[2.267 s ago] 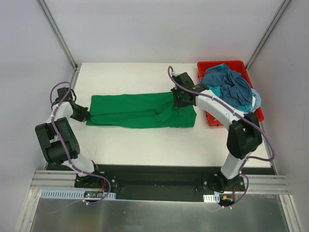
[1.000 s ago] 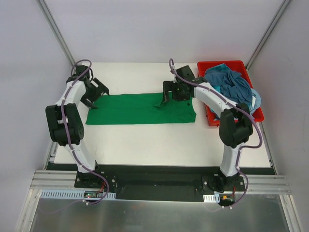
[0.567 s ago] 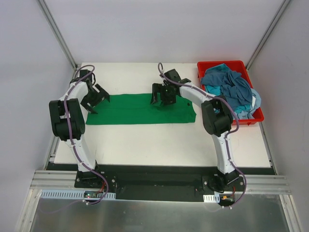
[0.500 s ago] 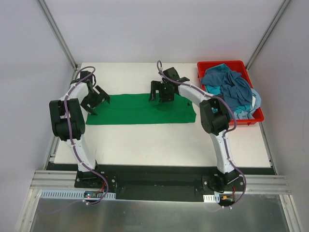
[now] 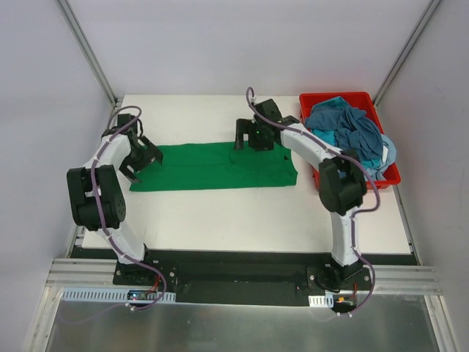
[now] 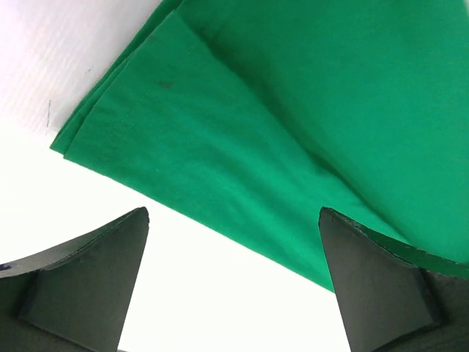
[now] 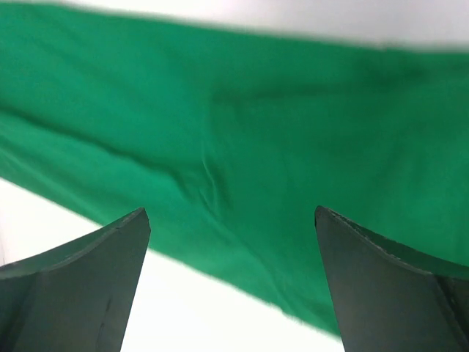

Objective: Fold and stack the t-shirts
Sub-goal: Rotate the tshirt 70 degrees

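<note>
A green t-shirt (image 5: 216, 166) lies folded into a long flat strip across the middle of the white table (image 5: 242, 220). My left gripper (image 5: 138, 163) hangs open over the strip's left end, nothing between its fingers; its wrist view shows the green t-shirt (image 6: 293, 132) and its layered corner above bare table. Over the strip's far edge, right of centre, my right gripper (image 5: 250, 136) is open and empty. Its wrist view shows the wrinkled green t-shirt (image 7: 242, 147). More t-shirts (image 5: 350, 132), blue and teal, are heaped in the red bin.
The red bin (image 5: 327, 182) stands at the table's right edge, with cloth spilling over its right rim. A metal frame post (image 5: 88, 51) rises at the back left corner and another (image 5: 407, 51) at the back right.
Both grippers let go of the green shirt and swung about over its ends. In the last half second the left one moved toward the front left, the right one slightly right.
</note>
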Available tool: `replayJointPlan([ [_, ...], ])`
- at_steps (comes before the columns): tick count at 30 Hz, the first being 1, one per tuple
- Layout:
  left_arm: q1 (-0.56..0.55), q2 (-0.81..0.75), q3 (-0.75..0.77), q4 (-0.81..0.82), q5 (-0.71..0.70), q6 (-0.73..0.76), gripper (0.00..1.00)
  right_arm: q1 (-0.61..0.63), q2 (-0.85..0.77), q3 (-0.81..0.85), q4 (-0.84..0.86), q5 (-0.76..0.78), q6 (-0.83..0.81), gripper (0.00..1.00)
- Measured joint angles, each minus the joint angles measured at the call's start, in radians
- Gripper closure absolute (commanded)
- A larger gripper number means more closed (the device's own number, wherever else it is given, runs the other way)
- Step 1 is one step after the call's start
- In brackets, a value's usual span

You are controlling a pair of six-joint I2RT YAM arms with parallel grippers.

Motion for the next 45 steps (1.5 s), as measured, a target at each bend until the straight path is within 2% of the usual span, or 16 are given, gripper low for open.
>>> replayJointPlan([
  [4, 0.0, -0.056, 0.067, -0.012, 0.002, -0.001, 0.01, 0.001, -0.211, -0.238, -0.014, 0.046, 0.012, 0.04],
  [7, 0.0, 0.005, 0.212, -0.006, 0.048, 0.002, 0.01, 0.001, -0.286, -0.338, -0.014, 0.051, 0.037, 0.04],
  [10, -0.002, 0.119, 0.333, 0.026, 0.1, 0.004, 0.01, 0.001, -0.27, -0.379, -0.012, 0.051, 0.063, 0.04],
  [12, -0.002, 0.186, 0.361, 0.044, 0.115, 0.004, 0.01, -0.003, -0.24, -0.386, -0.018, 0.047, 0.073, 0.04],
  [16, -0.008, 0.294, 0.353, 0.035, 0.138, 0.004, 0.01, -0.028, -0.153, -0.347, -0.049, 0.015, 0.072, 0.04],
  [19, -0.014, 0.299, 0.273, 0.042, 0.148, 0.001, 0.01, -0.066, -0.074, -0.247, -0.104, -0.022, 0.07, 0.04],
  [22, -0.029, 0.203, 0.131, 0.093, 0.167, -0.016, 0.01, -0.109, 0.041, -0.074, -0.147, -0.064, 0.054, 0.04],
  [25, -0.082, 0.052, -0.081, 0.12, 0.19, -0.06, 0.01, -0.154, 0.23, 0.242, -0.226, -0.126, 0.045, 0.04],
  [27, -0.175, -0.057, -0.217, 0.103, 0.208, -0.111, 0.01, -0.175, 0.395, 0.518, -0.237, -0.155, 0.047, 0.04],
  [29, -0.319, -0.131, -0.294, 0.08, 0.231, -0.166, 0.01, -0.19, 0.497, 0.678, -0.197, -0.18, 0.053, 0.04],
  [32, -0.539, -0.181, -0.288, 0.056, 0.266, -0.224, 0.01, -0.203, 0.507, 0.648, -0.062, -0.209, 0.087, 0.04],
  [34, -0.623, -0.193, -0.214, 0.053, 0.283, -0.235, 0.01, -0.205, 0.493, 0.606, 0.011, -0.215, 0.099, 0.04],
  [37, -0.641, -0.225, -0.137, 0.08, 0.288, -0.235, 0.01, -0.2, 0.489, 0.626, 0.01, -0.21, 0.062, 0.04],
  [40, -0.634, -0.298, -0.132, 0.073, 0.251, -0.222, 0.01, -0.191, 0.423, 0.606, -0.048, -0.21, -0.017, 0.04],
  [45, -0.608, -0.435, -0.18, -0.027, 0.079, -0.207, 0.01, -0.144, 0.075, 0.311, -0.135, -0.154, -0.187, 0.04],
])
